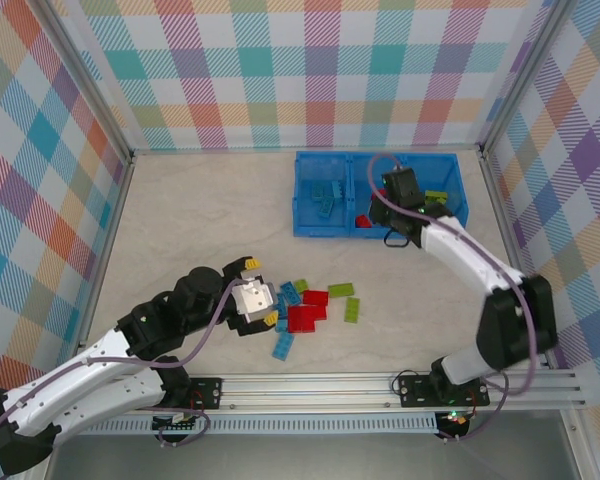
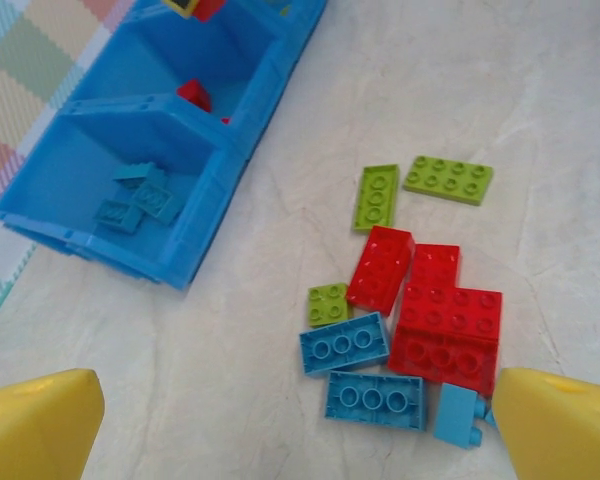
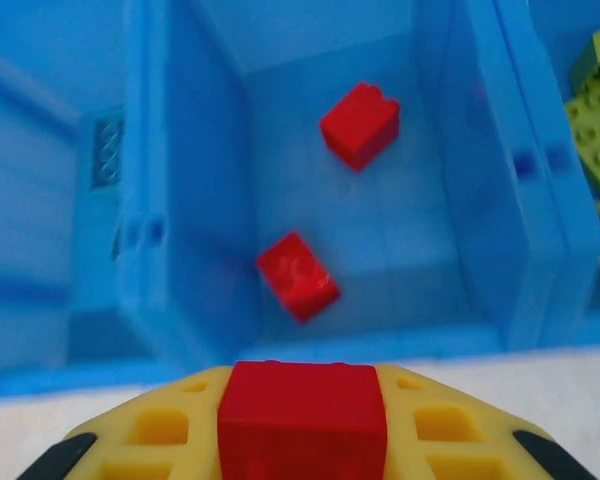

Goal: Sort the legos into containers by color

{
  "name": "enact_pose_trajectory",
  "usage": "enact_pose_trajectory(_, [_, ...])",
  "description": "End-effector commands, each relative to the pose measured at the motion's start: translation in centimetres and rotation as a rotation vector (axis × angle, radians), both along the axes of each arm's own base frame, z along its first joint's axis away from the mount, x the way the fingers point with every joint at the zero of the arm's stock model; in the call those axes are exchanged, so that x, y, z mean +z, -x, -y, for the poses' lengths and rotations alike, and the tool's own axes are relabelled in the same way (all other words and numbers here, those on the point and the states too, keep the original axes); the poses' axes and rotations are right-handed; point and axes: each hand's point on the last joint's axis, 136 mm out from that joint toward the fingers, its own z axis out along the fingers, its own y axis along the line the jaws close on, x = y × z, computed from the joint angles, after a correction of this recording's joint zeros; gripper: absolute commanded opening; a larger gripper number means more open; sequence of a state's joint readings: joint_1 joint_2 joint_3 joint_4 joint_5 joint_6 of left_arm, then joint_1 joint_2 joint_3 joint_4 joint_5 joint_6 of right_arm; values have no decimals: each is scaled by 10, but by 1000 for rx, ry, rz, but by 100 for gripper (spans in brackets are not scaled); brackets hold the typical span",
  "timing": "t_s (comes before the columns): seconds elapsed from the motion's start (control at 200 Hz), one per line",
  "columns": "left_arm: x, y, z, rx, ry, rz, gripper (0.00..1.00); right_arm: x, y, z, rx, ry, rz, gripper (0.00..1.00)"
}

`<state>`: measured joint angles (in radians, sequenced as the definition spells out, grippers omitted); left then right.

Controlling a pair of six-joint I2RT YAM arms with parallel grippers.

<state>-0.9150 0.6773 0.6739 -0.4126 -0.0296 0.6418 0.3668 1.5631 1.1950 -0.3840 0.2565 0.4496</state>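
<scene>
Left claw (image 1: 262,291) hovers high over the table (image 1: 180,220), near edge, yellow fingers spread wide, nothing between them. Just beyond its tips lie the loose legos (image 1: 308,308) in a tight scatter: a cluster of red bricks (image 2: 440,320) touching each other, two light blue bars (image 2: 345,343) alongside, a small blue piece (image 2: 460,415) by the right fingertip. A lime square (image 2: 327,303) sits against the reds; two lime bars (image 2: 376,197) lie a little farther out.

Farther back, the right claw (image 1: 395,190) hangs over the blue bin (image 1: 298,195), pinched tight on a red brick (image 3: 302,415). Below it, in the middle compartment (image 3: 400,260), rest two red pieces (image 3: 360,123), apart from each other. The left compartment (image 1: 310,215) holds light blue bricks (image 1: 326,200); the right one holds lime bricks (image 1: 435,197).
</scene>
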Motion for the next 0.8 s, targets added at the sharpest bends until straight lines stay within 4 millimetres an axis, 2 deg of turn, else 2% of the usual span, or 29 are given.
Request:
enact_pose_trajectory(0.0, [17,-8,-5,68,45,28,100,-5,-40,-16,84,51,38,22])
enact_pose_trajectory(0.07, [16,-9,-6,73,35,34,100,-16,-54,-12,55,59,5,28])
enact_pose_trajectory(0.13, [16,-10,-7,80,36,38,100,-16,-60,-12,43,47,7,41])
enact_pose_trajectory(0.2, [15,-11,-7,83,34,44,100,-14,-60,-12,29,34,25,49])
enact_pose_trajectory(0.315, [15,-11,-8,72,21,57,100,-1,-52,-6,18,36,53,51])
enact_pose_trajectory(0.395, [10,-7,-8,43,-14,63,100,10,-38,-6,36,10,61,51])
enact_pose_trajectory(0.47, [6,-5,-8,22,-27,65,100,12,-11,-18,99,-57,39,53])
enact_pose_trajectory(0.535, [5,-2,-6,1,-29,62,100,10,24,-30,161,-94,21,55])
enact_pose_trajectory(0.705, [-14,6,-1,-81,-90,49,100,-37,129,-56,269,-58,-154,60])
enact_pose_trajectory(0.795, [-24,4,1,-80,-125,30,100,-62,171,-62,300,-14,-262,63])
